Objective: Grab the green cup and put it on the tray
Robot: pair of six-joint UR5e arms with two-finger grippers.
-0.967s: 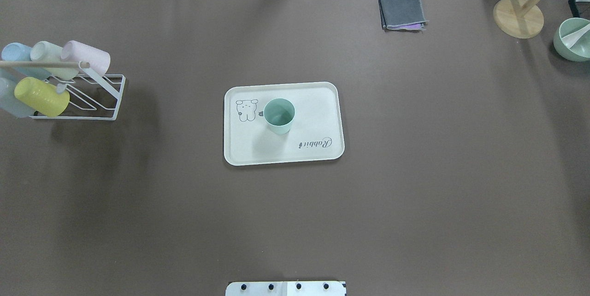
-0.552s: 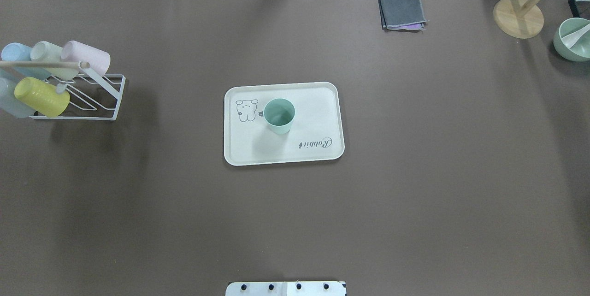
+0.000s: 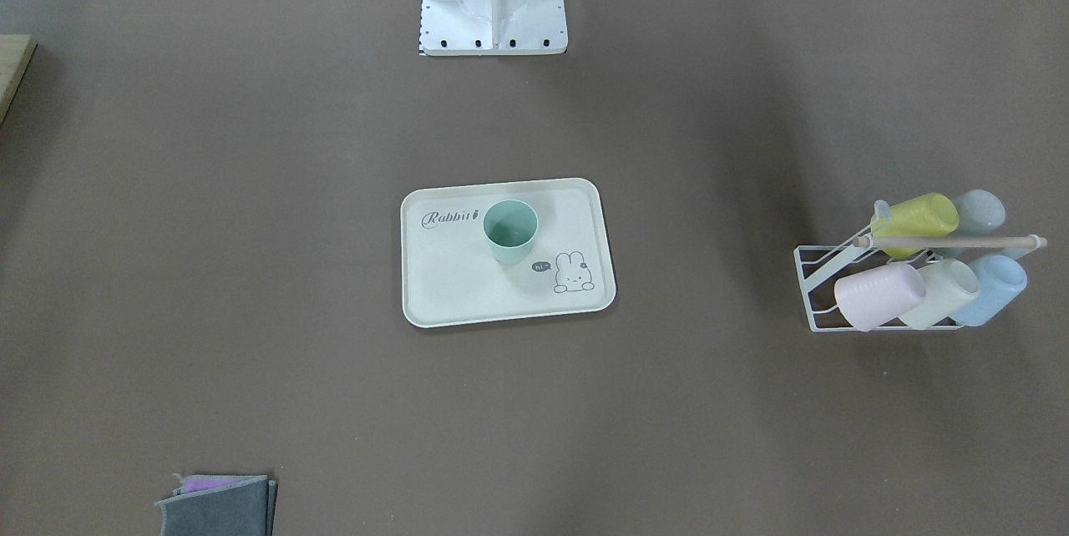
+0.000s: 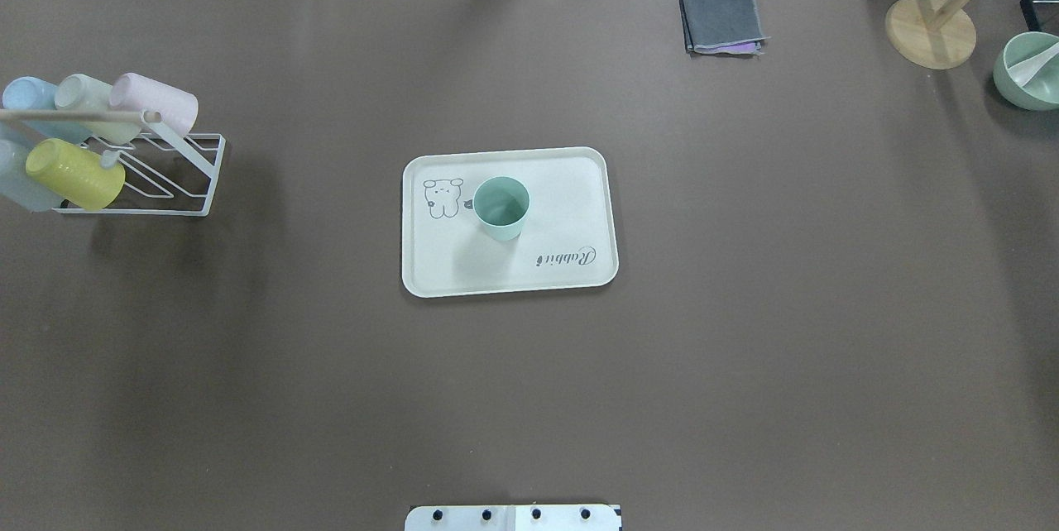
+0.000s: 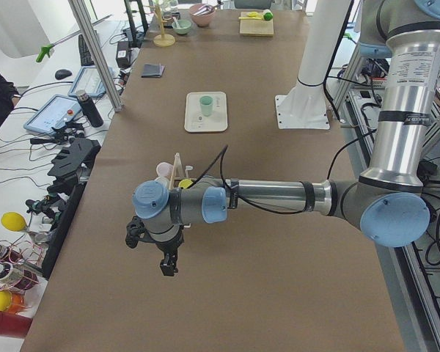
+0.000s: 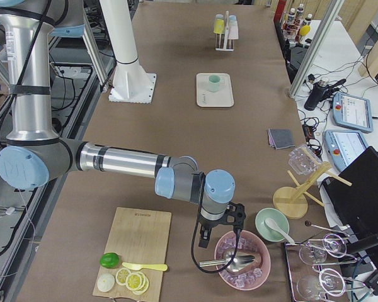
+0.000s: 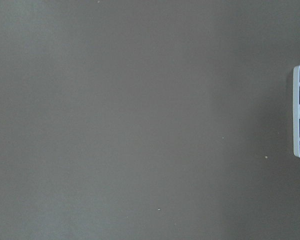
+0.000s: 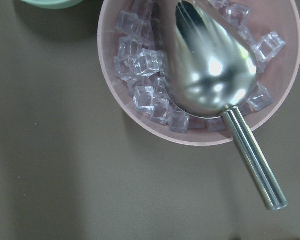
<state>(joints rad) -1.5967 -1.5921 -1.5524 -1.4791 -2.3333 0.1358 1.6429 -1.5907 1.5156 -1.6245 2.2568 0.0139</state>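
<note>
The green cup (image 4: pixel 501 207) is matt plastic, the tray (image 4: pixel 571 192) smooth plastic, the scoop (image 8: pixel 210 75) mirror-polished metal, the surface (image 4: pixel 745 308) matt.

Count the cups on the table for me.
6: green cup upright on the tray; five on the wire rack: yellow, grey-blue, pink, cream, light blue.

The green cup (image 4: pixel 501 208) is a pale mint, handleless tumbler, slightly tapered, standing upright with its open mouth up. It rests on the tray (image 4: pixel 571 184), between the small bunny drawing and the "Rabbit" script (nearer the bunny). The tray is cream-white, rectangular with rounded corners and a raised rim, lying flat at the middle of the brown surface (image 4: pixel 745 308).
</note>
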